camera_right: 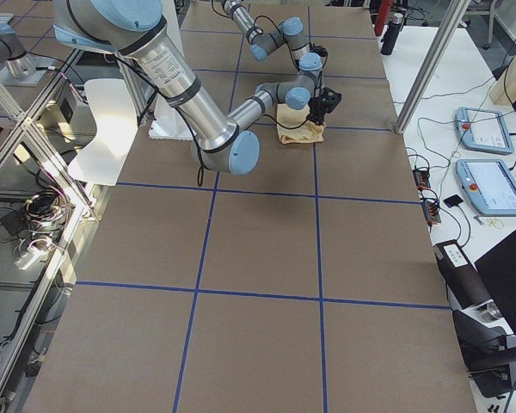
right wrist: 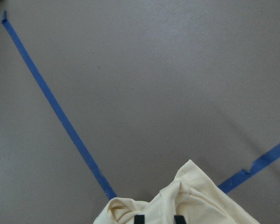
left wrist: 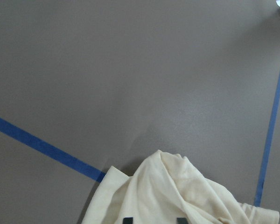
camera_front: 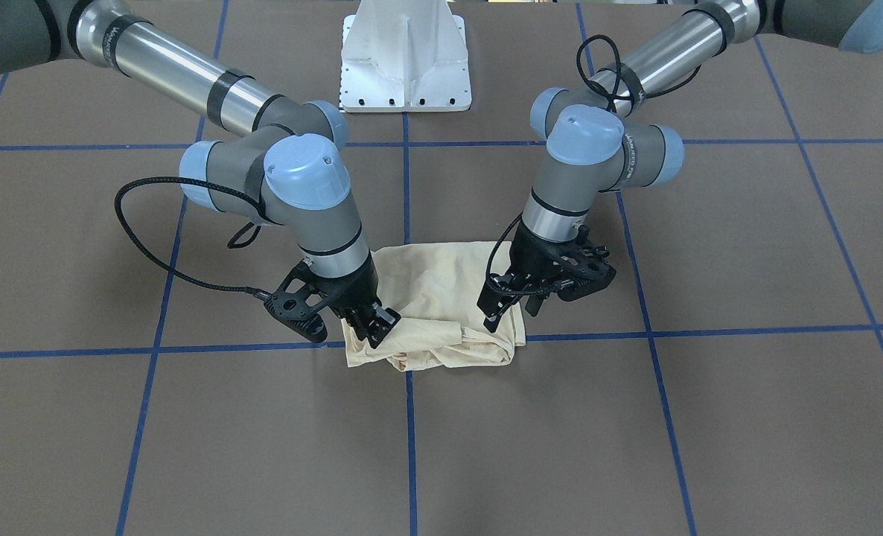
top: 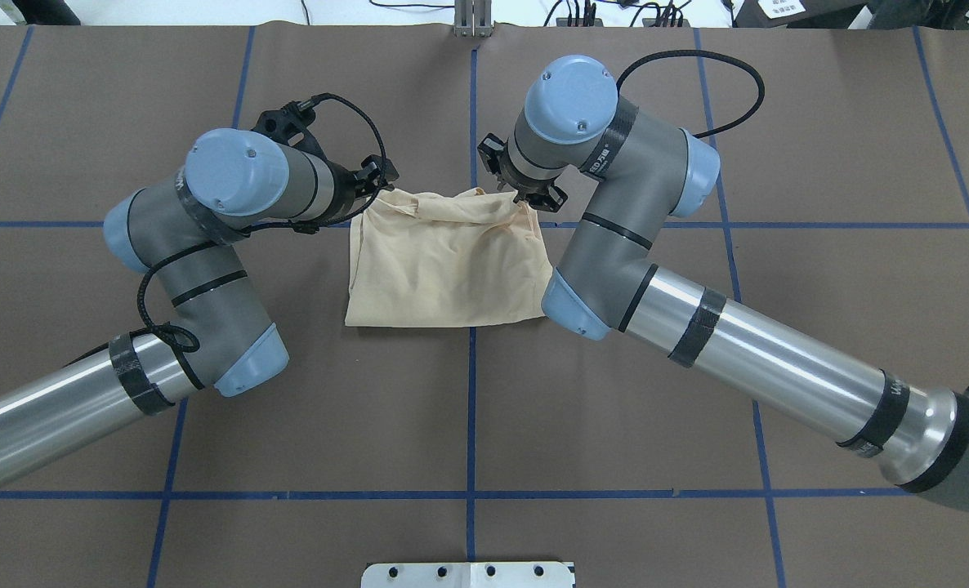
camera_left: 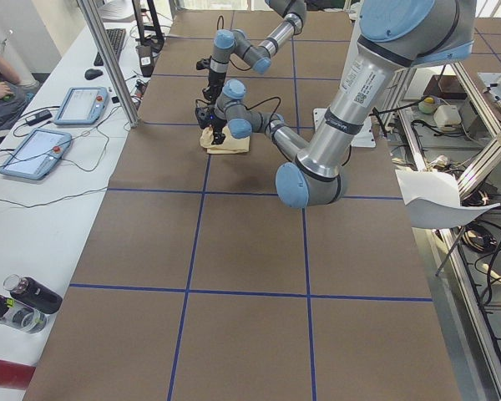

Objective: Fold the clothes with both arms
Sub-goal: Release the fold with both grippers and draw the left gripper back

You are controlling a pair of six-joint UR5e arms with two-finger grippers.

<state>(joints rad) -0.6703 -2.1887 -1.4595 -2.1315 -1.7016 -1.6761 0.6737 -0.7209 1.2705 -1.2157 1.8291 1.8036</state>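
I see the pale cream-yellow T-shirt of thin fabric lying folded into a rough rectangle at the middle of the brown tabletop, over a crossing of the blue tape lines. I cannot make out sleeves, neck or print in the folds. The black two-finger left gripper is at the shirt's far left corner. The black two-finger right gripper is at its far right corner. Both sit on the edge away from the robot. Each wrist camera cuts its fingers down to bare tips at the bottom edge. The tips are opening with a bunched peak of cloth between them, so both are letting go of the shirt. The overhead view hides most of both grippers under the wrist joints. In the side views they are too small for me to read.
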